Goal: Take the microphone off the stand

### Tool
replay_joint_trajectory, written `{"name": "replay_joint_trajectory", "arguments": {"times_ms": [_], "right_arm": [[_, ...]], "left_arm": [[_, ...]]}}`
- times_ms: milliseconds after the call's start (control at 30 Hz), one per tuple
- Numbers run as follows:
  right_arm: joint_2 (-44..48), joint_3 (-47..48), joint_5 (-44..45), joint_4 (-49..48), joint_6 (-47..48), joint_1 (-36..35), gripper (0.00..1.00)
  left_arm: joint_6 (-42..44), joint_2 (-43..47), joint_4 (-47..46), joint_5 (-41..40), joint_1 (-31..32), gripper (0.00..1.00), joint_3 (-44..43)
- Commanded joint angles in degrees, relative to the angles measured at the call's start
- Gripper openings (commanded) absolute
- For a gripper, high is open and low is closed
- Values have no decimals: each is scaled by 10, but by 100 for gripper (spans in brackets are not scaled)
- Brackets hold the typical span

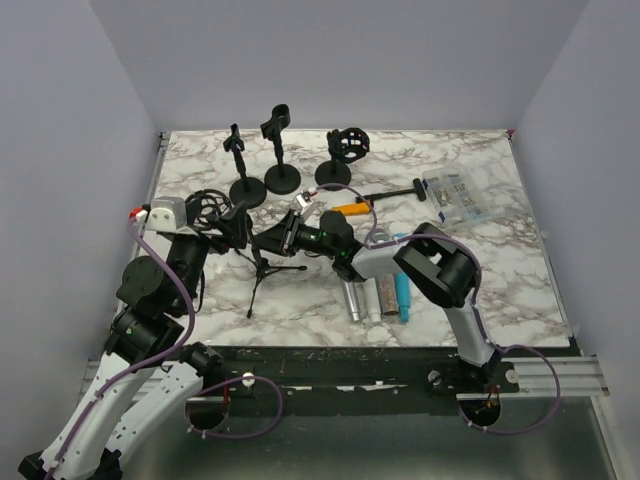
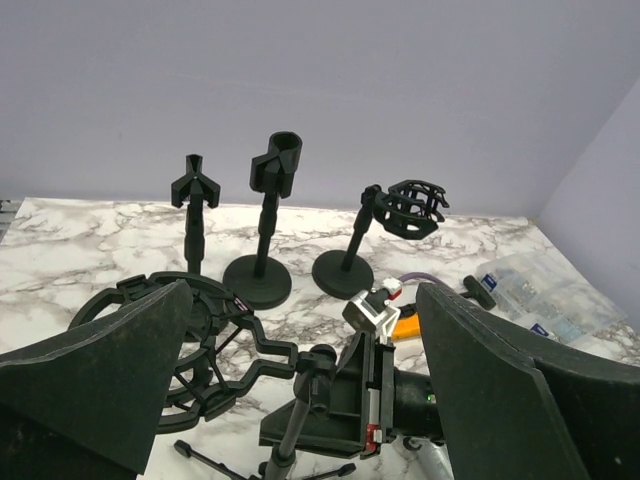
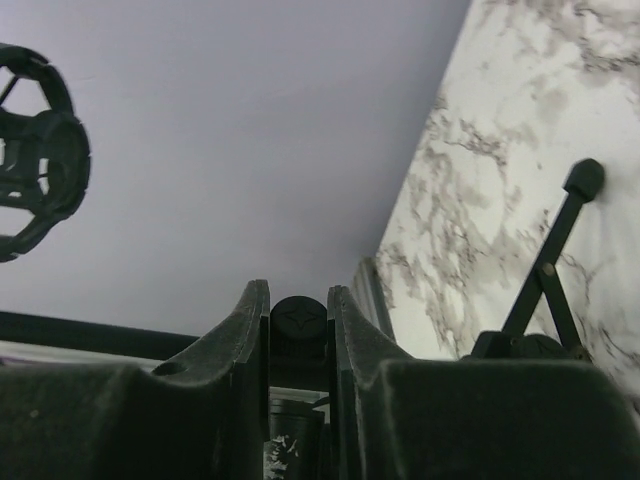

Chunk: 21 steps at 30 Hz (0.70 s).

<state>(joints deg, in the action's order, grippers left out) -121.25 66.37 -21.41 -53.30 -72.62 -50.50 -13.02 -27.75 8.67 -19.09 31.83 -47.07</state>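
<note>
Right gripper (image 3: 298,290) pinches black knob (image 3: 298,320) atop stand (image 1: 268,268); left gripper (image 2: 302,300) spread wide. Microphone unclear, probably light, rigid, slick; grab barrel.

I've got top cam high behind the near edge looking down on the whole table (image 1: 500,210), left wrist cam low, near level, facing the back wall (image 2: 420,80) past the three stands (image 2: 262,285) top also covers, right wrist cam rolled sideways, tight between its own fingers (image 3: 250,330).

Right end effector (image 1: 272,238) at tripod stand (image 1: 262,282), marble table (image 1: 500,250)
</note>
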Motion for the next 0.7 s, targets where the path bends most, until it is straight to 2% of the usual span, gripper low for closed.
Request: {"name": "replay_joint_trajectory", "arguments": {"times_ms": [0,233,300,333,433,533,600,667], "right_arm": [[-101,-18,-41,-175,4,14,1],[-93,-8,-36,-91,7,19,2],[-54,-1,-26,8,33,19,11],[-30,11,-18,86,56,18,19],[25,42,21,268,115,19,55],[68,70,53,369,146,20,77],[85,86,63,417,152,24,85],[97,94,58,434,153,25,88]], "left_arm": [[-10,6,-10,-4,-3,99,6],[-12,7,-15,-13,-3,99,14],[-12,3,-15,-14,-3,99,14],[-12,0,-15,-14,-3,99,13],[-12,-5,-15,-9,-3,99,12],[-14,-7,-15,-3,-3,99,12],[-14,-8,-14,-2,-3,98,12],[-14,-10,-13,-2,-3,99,10]]}}
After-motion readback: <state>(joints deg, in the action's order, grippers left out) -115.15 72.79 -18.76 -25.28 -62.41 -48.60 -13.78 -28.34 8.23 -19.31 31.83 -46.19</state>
